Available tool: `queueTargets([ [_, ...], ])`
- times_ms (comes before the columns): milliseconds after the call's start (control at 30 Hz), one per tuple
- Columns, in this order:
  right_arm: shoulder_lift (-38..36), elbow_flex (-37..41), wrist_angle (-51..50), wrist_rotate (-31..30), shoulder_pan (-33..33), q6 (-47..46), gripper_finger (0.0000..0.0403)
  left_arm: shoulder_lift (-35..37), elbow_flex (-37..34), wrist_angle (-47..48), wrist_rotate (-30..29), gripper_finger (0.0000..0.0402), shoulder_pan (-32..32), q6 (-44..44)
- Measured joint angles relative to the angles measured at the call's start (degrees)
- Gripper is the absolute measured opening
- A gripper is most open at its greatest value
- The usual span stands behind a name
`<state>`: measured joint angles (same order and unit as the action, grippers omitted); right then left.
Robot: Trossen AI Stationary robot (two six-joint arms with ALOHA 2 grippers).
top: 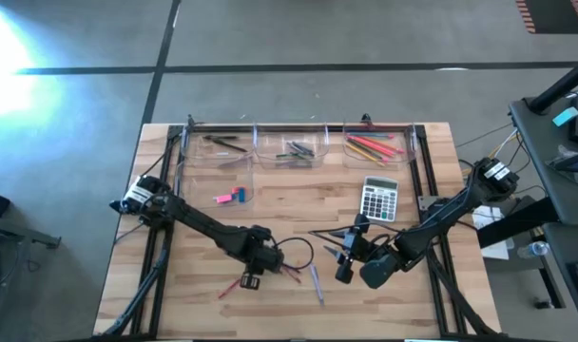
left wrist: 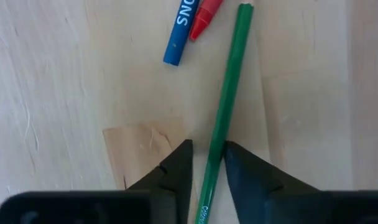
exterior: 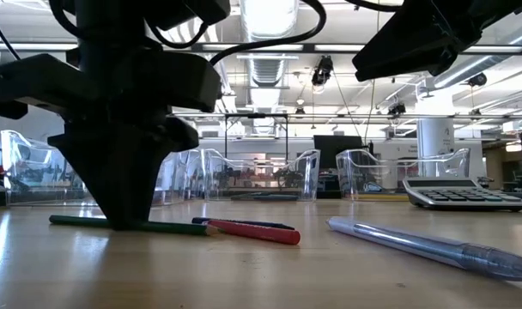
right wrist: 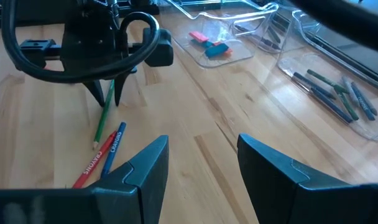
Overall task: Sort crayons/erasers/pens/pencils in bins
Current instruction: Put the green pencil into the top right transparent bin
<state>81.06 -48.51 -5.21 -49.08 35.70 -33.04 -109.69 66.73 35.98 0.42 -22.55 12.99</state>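
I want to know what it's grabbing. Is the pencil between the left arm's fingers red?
No, the pencil running between the left gripper fingers is green; the red stick lying nearby is a crayon.

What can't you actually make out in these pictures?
- Left wrist view: whether the left gripper already pinches the green pencil; the pencil's lower end is cut off by the edge.
- Low view: that gripper's fingertips merge into one dark shape.
- High view: items in the bins are too small to name.
- Low view: the pen is blurred up close.
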Motion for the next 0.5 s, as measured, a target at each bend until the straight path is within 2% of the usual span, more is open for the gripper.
queueTargets([
  [200, 0.00, 0.00, -0.01, 0.00, 0.00, -0.02, 0.0180, -0.04, -0.34, 0.10, 0.54, 0.0013, -0.02, -0.62],
  [500, 0.00, 0.00, 0.01, -0.44, 0.00, 0.00, 0.0180, 0.00, 0.47, 0.91, 0.71, 0.0003, -0.58, -3.29],
])
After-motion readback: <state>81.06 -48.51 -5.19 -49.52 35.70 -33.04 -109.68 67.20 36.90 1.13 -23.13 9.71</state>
